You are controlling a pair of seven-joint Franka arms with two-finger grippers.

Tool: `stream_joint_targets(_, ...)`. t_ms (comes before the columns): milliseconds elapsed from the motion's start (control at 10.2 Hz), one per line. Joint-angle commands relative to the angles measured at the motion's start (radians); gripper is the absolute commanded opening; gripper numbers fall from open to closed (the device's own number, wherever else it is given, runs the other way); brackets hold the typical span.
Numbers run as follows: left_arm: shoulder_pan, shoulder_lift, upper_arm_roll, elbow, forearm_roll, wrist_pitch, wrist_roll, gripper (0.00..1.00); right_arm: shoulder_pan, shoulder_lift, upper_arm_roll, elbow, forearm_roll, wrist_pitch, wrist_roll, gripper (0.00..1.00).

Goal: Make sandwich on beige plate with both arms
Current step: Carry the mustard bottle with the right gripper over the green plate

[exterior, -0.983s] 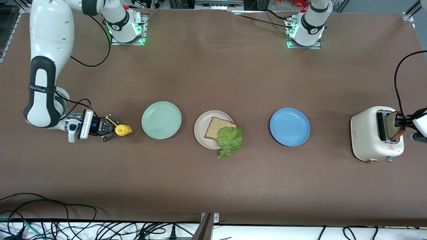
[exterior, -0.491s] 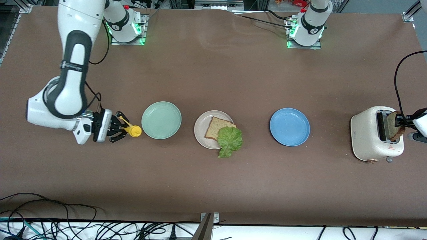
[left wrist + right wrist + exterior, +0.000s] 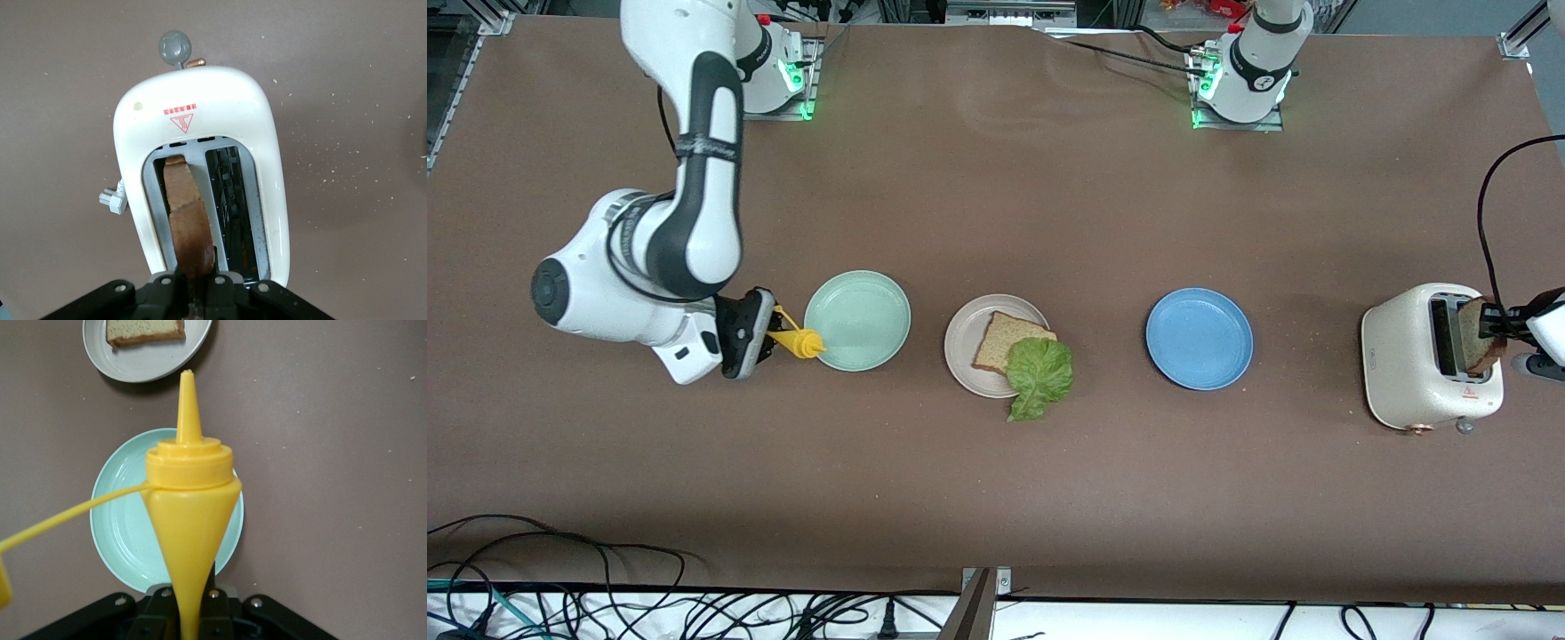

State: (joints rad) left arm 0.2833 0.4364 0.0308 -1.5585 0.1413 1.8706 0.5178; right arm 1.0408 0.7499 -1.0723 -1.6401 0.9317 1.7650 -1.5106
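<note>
Glossy yellow conical bottle [image 3: 190,520], ruffled lettuce [image 3: 1040,373]

One marking shows clearly: on the white toaster [image 3: 200,160], a short red dashed bar sits above a red triangular hot-surface warning sign [image 3: 181,122], printed on its top near the lever end. There's no legible wording or number anywhere else.

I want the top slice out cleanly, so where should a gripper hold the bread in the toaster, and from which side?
Grip the bread slice across its thin faces at the top edge, coming straight down from above. It stands upright in the toaster slot, so only that edge is exposed. The left gripper appears to hold it exactly so.
</note>
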Motion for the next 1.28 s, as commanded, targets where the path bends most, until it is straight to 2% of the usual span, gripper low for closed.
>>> stream_joint_targets(0,-0.01,-0.013,0.001,0.009,-0.005,-0.01,0.002,0.0,0.056,0.012,-0.015,0.08,-0.172,0.013,0.122,0.0)
stream_joint_targets(197,-0.013,-0.013,0.001,0.009,-0.005,-0.01,0.002,0.0,0.119,0.023,-0.014,0.112,-0.316,0.014,0.279,0.0)
stream_joint_targets(393,-0.015,-0.013,0.001,0.009,-0.005,-0.01,0.002,0.0,0.146,0.061,0.001,0.201,-0.434,0.014,0.38,0.0)
stream_joint_targets(688,-0.016,-0.013,0.001,0.009,-0.005,-0.01,0.002,0.0,0.211,0.103,0.043,0.238,-0.5,0.091,0.483,0.0)
stream_joint_targets(983,-0.016,-0.013,0.001,0.009,-0.005,-0.01,0.002,0.0,0.301,0.158,0.086,0.267,-0.722,0.083,0.622,0.0)
stream_joint_targets(1179,-0.016,-0.013,0.001,0.009,-0.005,-0.01,0.002,0.0,0.314,0.16,0.116,0.29,-0.813,0.088,0.633,0.0)
